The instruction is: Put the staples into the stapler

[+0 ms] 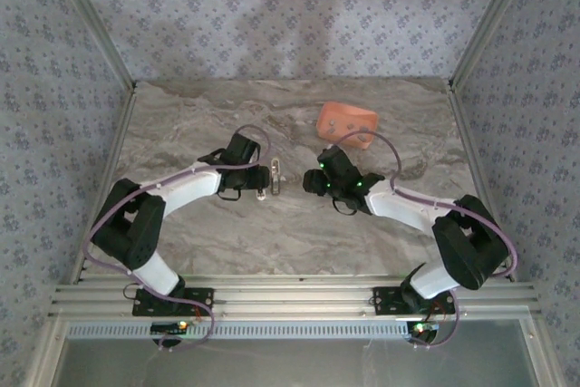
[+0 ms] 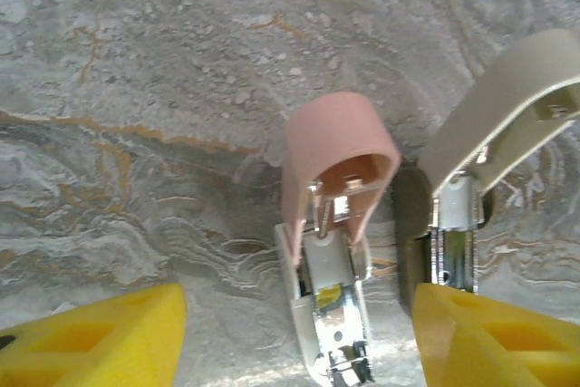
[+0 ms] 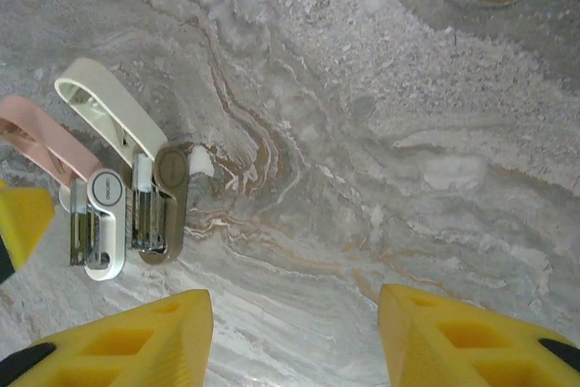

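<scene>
The stapler [image 2: 331, 314] lies on the marble with its pale pink lid [image 2: 333, 153] hinged up and its metal rail bare. My left gripper [image 2: 299, 307] is open, one yellow finger [image 2: 100, 337] on each side of the stapler's white body, not touching it. In the top view the stapler [image 1: 275, 176] sits under the tip of the left gripper [image 1: 261, 178]. My right gripper [image 3: 292, 305] is open over bare marble, and the stapler [image 3: 95, 233] lies off to its left. Small loose strips of staples lie in the orange tray; a small yellowish glint sits on the rail.
A second mini stapler [image 2: 453, 224], beige and brown with its lid up, lies right beside the pink one. The salmon-orange tray [image 1: 346, 122] stands at the back right. Patterned walls and metal rails enclose the marble table [image 1: 290, 233].
</scene>
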